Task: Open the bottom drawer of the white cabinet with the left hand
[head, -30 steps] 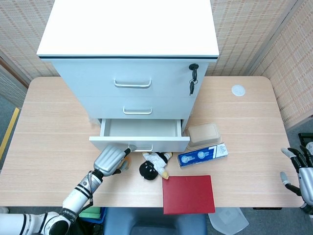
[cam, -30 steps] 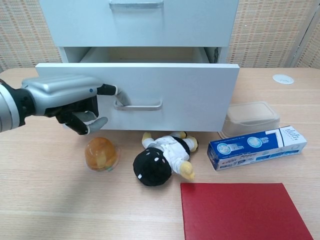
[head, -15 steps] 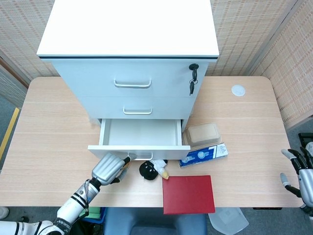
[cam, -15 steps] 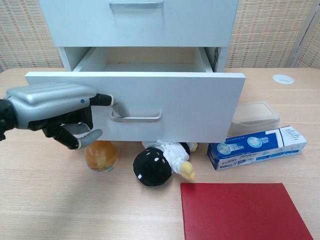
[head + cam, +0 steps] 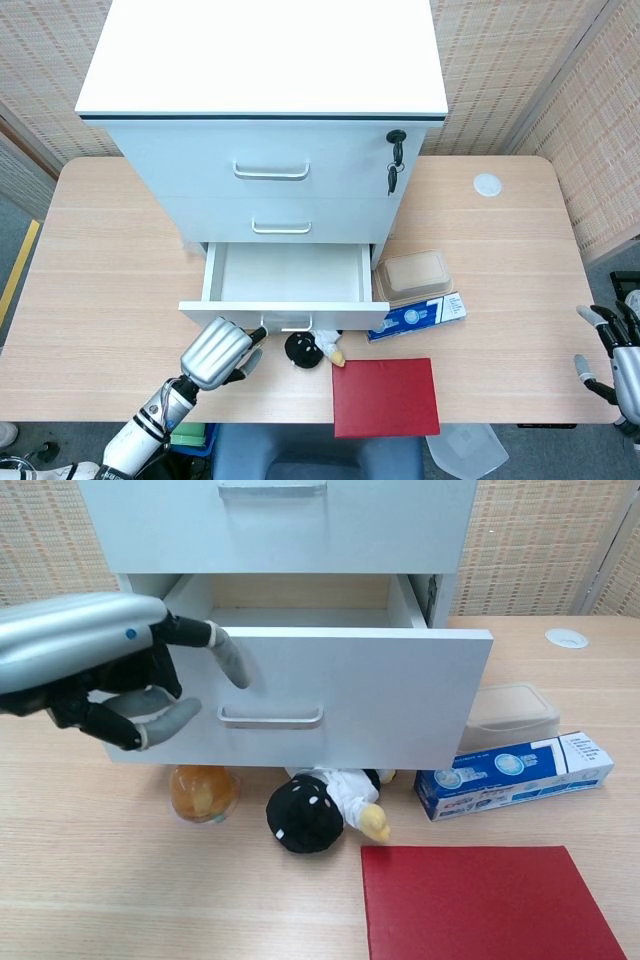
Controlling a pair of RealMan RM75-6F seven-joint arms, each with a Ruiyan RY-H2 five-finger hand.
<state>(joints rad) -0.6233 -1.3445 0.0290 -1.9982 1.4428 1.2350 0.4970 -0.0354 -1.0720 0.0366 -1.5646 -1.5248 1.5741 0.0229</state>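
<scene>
On the light wooden table (image 5: 120,240), the white three-drawer cabinet (image 5: 265,120) stood against the back, and its bottom drawer (image 5: 300,695) was pulled out, its inside bare. The left hand (image 5: 95,665) hung just in front of the drawer's left end, off the metal bar handle (image 5: 270,717), its fingers (image 5: 225,652) loosely spread and holding nothing. Below the drawer front lay a round orange-brown ball in clear wrap (image 5: 203,792) and a small plush doll with a black head and white body (image 5: 320,805), partly under the drawer. To the drawer's right sat a beige lidded plastic container (image 5: 510,715), with a blue and white rectangular box (image 5: 515,773) in front of it. A flat red book (image 5: 490,905) lay nearest the table's front edge. The right hand (image 5: 612,350) hovered well off to the cabinet's right beyond the table edge, fingers apart and empty.
</scene>
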